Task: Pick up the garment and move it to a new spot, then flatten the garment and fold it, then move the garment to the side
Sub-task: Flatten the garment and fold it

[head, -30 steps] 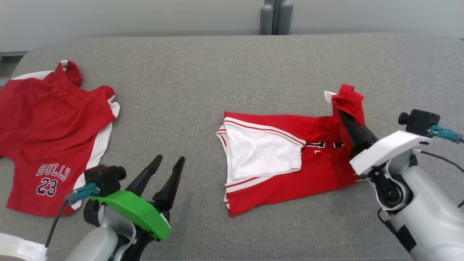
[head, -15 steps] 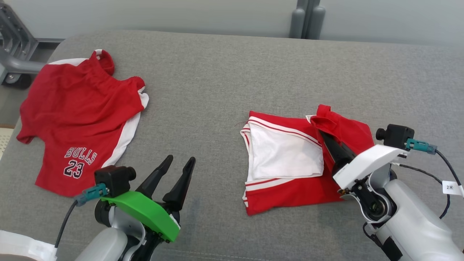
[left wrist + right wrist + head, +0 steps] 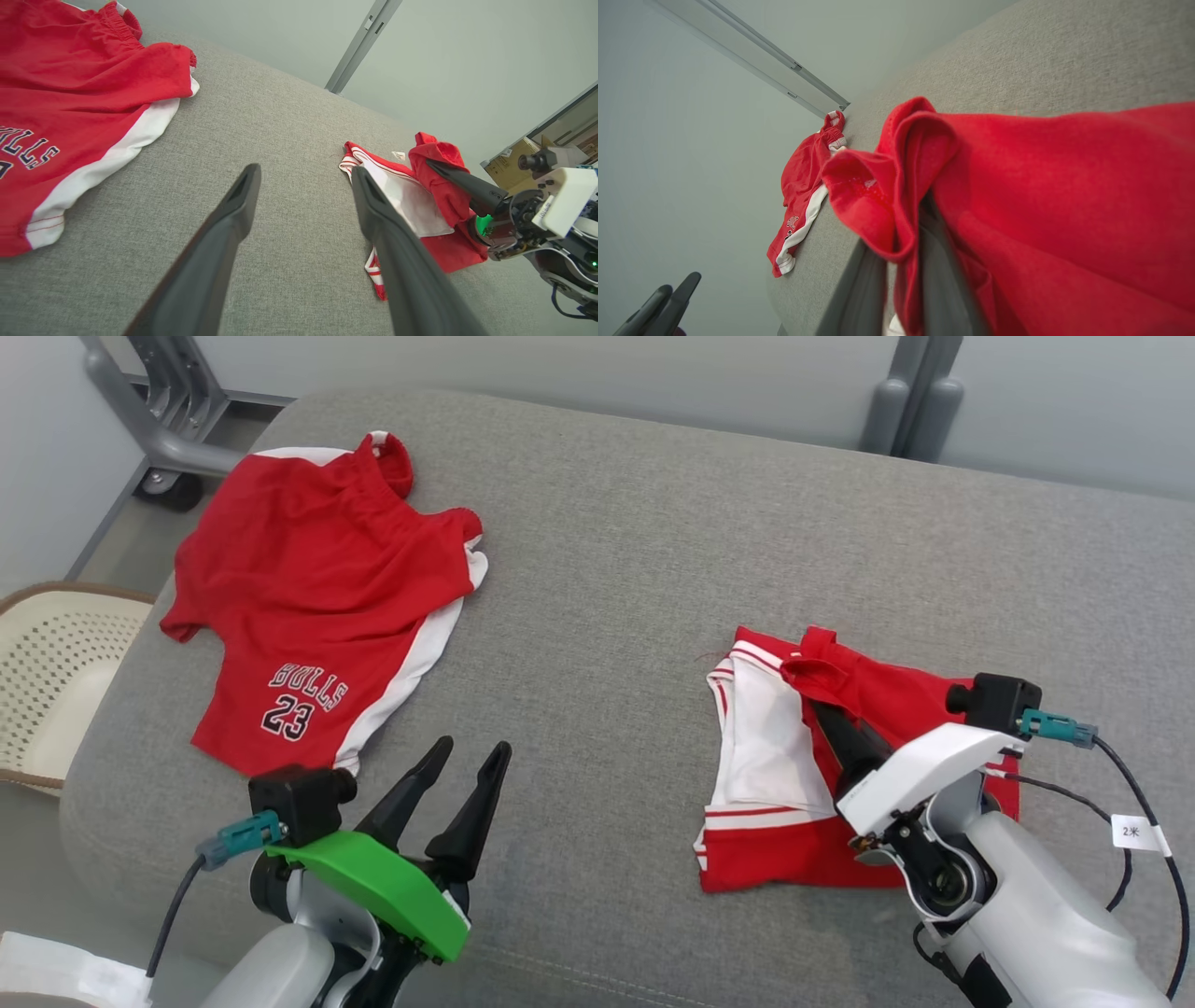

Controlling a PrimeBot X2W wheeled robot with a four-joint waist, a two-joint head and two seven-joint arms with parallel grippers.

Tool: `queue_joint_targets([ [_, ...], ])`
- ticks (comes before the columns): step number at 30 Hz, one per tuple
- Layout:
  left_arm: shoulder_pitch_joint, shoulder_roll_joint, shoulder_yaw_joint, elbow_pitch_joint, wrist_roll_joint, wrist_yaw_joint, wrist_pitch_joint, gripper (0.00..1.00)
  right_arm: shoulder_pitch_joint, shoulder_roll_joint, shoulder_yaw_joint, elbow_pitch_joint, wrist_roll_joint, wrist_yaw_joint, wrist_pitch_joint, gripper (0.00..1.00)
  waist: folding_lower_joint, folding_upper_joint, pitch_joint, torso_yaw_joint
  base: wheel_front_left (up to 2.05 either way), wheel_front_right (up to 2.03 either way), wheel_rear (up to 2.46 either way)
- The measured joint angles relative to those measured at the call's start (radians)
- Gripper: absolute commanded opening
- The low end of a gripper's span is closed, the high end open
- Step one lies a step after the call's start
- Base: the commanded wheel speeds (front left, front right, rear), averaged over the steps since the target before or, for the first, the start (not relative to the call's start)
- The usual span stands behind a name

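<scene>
While right end effector (image 3: pixel 818 706) pinches garment (image 3: pixel 794 863) edge, wide cushion (image 3: pixel 607 616) leftward

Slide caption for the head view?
Right gripper shut on the half-folded red garment; left gripper open near the Bulls shorts, on grey cushion.

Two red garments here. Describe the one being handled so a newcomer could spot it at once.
On the grey padded surface, look to the robot's right side. The garment there is red with a white panel turned up, and the right claw pinches a raised fold of it; the other red piece lies flat, printed BULLS 23.
</scene>
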Motion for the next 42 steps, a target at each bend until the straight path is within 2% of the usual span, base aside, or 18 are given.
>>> queue_joint_targets([
  [3,0.001,0.002,0.004,-0.007,0.000,0.000,-0.001,1.00,-0.013,0.023,0.014,0.017,-0.007,0.000,0.000,0.00,0.0000,0.0000,0.000,0.028,0.00,0.00,0.00],
  [4,0.002,0.004,0.007,-0.008,0.000,0.001,-0.004,1.00,-0.020,0.030,0.021,0.021,-0.007,0.000,0.000,0.04,0.0000,0.0000,0.001,0.033,0.00,0.00,0.00],
  [5,0.003,0.005,0.008,-0.009,0.000,0.001,-0.009,1.00,-0.025,0.036,0.027,0.024,-0.008,0.000,0.000,0.09,0.0000,0.0000,0.001,0.036,0.00,0.00,0.00],
  [6,0.003,0.006,0.009,-0.010,0.000,0.003,-0.009,1.00,-0.029,0.041,0.030,0.029,-0.008,0.000,0.000,0.27,0.0000,0.0000,0.002,0.038,0.00,0.00,0.00],
  [9,0.009,0.006,0.009,-0.012,0.000,0.006,-0.009,1.00,-0.036,0.047,0.034,0.051,-0.017,0.000,0.000,0.45,0.0000,0.0000,0.003,0.040,0.00,0.00,0.00],
  [10,0.012,0.006,0.009,-0.013,0.000,0.006,-0.009,1.00,-0.036,0.047,0.035,0.058,-0.018,0.000,0.000,0.99,0.0000,0.0000,0.003,0.041,0.00,0.00,0.00],
  [19,0.022,0.013,0.029,-0.016,0.000,0.011,-0.010,1.00,-0.048,0.061,0.039,0.078,-0.018,0.000,-0.009,1.00,0.0000,0.0000,0.002,0.029,0.00,0.00,0.00],
  [28,0.034,0.016,0.036,-0.021,-0.010,0.018,-0.019,1.00,-0.084,0.061,0.033,0.011,-0.007,0.000,-0.037,1.00,0.0000,0.0000,0.004,-0.016,0.00,0.00,0.00],
  [42,0.037,0.017,0.057,-0.047,-0.008,0.026,-0.053,1.00,-0.075,-0.084,0.009,0.006,-0.060,0.000,-0.071,1.00,0.0000,0.0000,-0.020,-0.102,0.00,0.00,0.00],
])
